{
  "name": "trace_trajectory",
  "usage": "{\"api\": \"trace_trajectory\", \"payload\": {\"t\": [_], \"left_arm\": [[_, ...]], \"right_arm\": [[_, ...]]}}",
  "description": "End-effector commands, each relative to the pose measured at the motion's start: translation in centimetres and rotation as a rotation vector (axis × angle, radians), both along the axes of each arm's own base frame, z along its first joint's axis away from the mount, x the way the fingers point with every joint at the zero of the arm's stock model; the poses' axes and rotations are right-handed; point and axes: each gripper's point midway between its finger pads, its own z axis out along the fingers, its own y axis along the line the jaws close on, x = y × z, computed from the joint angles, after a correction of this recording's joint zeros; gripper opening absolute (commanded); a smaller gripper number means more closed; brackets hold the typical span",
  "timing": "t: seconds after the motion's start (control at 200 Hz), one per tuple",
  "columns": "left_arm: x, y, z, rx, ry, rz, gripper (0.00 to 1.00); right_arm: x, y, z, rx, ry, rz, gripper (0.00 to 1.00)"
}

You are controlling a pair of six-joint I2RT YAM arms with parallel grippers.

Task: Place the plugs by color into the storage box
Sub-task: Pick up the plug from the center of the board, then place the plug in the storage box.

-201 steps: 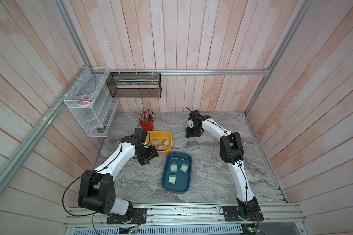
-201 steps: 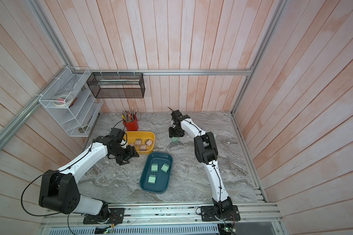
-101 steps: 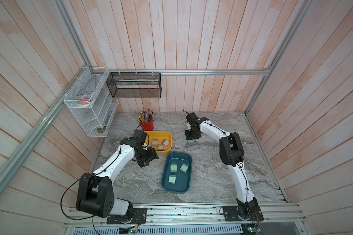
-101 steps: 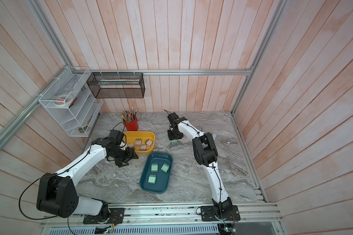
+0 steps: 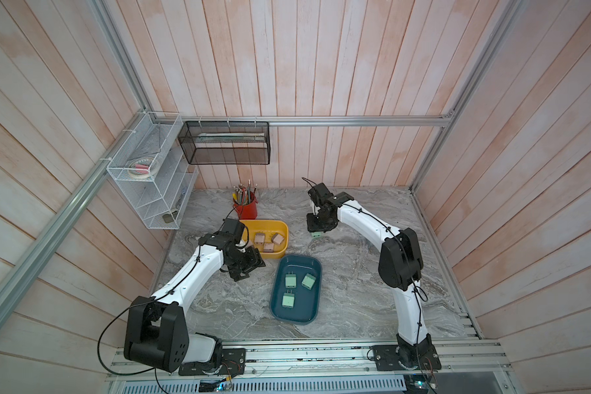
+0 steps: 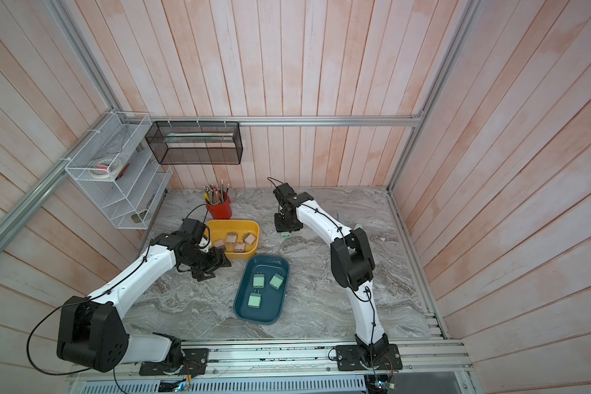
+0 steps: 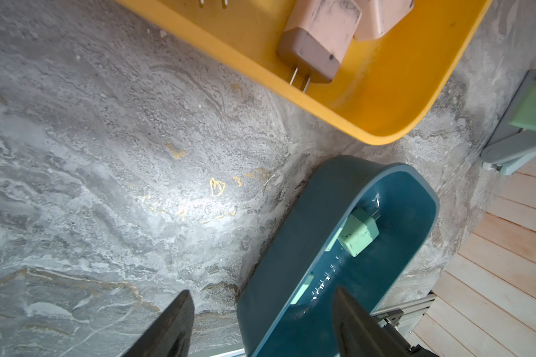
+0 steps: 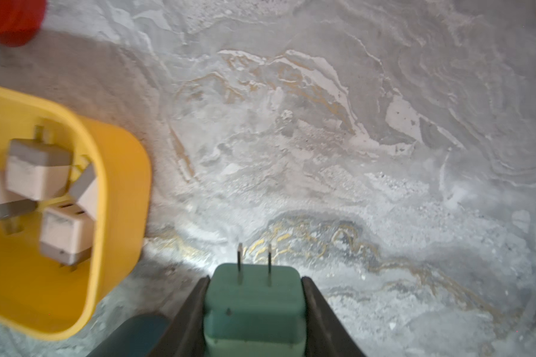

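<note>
Nearest, the teal storage tray (image 5: 304, 308) holds three mint-green plugs (image 5: 290, 281) lying flat. Just beyond, the left gripper (image 5: 248, 267) hangs empty beside both trays, fingers apart; parked out of the way, I'd judge. The yellow tray (image 5: 253, 227) carries four pinkish-tan plugs (image 5: 277, 238). Farther back, the right gripper (image 8: 254, 281) is clamped across the last green plug (image 5: 316, 234), prongs left free. Teal-bound, surely.

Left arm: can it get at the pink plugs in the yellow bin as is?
Probably yes. The left end effector is open and empty beside the yellow bin; the pink plugs lie uncovered, nothing over them.
</note>
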Motion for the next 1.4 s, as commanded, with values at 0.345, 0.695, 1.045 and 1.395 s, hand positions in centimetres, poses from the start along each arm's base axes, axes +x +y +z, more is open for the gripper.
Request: {"api": "trace_trajectory", "payload": {"t": [0.345, 0.695, 1.045, 1.395], "left_arm": [[-2.6, 0.3, -0.3, -0.026, -0.026, -0.028, 0.73], [-5.4, 0.8, -0.6, -0.039, -0.021, -0.024, 0.73], [-6.7, 0.7, -0.3, -0.065, -0.009, -0.023, 0.73], [-5.1, 1.6, 0.4, 0.030, -0.081, -0.101, 0.75]], "right_arm": [[-15.7, 5.1, 0.5, 0.058, 0.083, -0.028, 0.36], [-25.0, 4.2, -6.2, -0.011, 0.196, -0.039, 0.36], [-25.0, 4.3, -9.4, -0.069, 0.215, -0.023, 0.37], [-24.3, 4.2, -9.2, -0.107, 0.190, -0.007, 0.63]]}}
